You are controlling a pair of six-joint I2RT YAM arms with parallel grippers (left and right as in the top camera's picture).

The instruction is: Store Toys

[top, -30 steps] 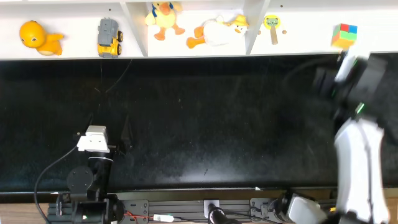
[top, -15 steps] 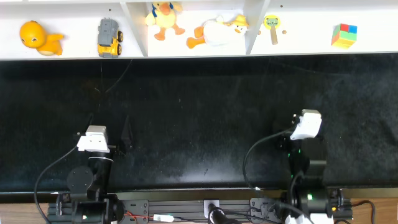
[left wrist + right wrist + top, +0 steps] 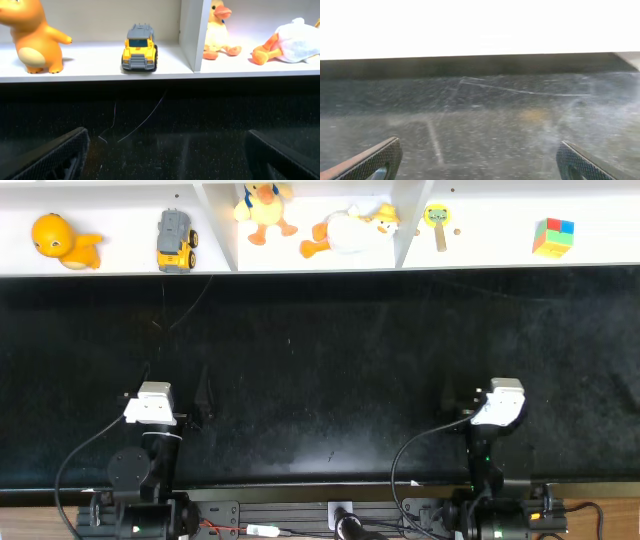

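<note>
The toys stand in a white shelf [image 3: 320, 268] along the table's far edge: an orange dinosaur figure [image 3: 65, 240] [image 3: 35, 40], a yellow truck [image 3: 176, 240] [image 3: 139, 48], a yellow plush duck [image 3: 264, 210] [image 3: 220, 32], a white plush duck [image 3: 350, 230] [image 3: 295, 42], a small green rattle [image 3: 437, 220] and a multicoloured cube [image 3: 553, 236]. My left gripper [image 3: 167, 152] is open and holds nothing, low over the black mat and facing the truck. My right gripper [image 3: 479, 156] is open too, with only mat between its fingers.
White dividers [image 3: 220, 225] [image 3: 192, 35] split the shelf into compartments. The black mat [image 3: 320, 370] covers the table between the shelf and the arm bases. Both arms sit folded near the front edge, the left arm [image 3: 150, 405] and the right arm [image 3: 497, 402].
The right arm has drawn back from the far right by the cube to a folded pose at the front. The left arm and all toys stayed put.
</note>
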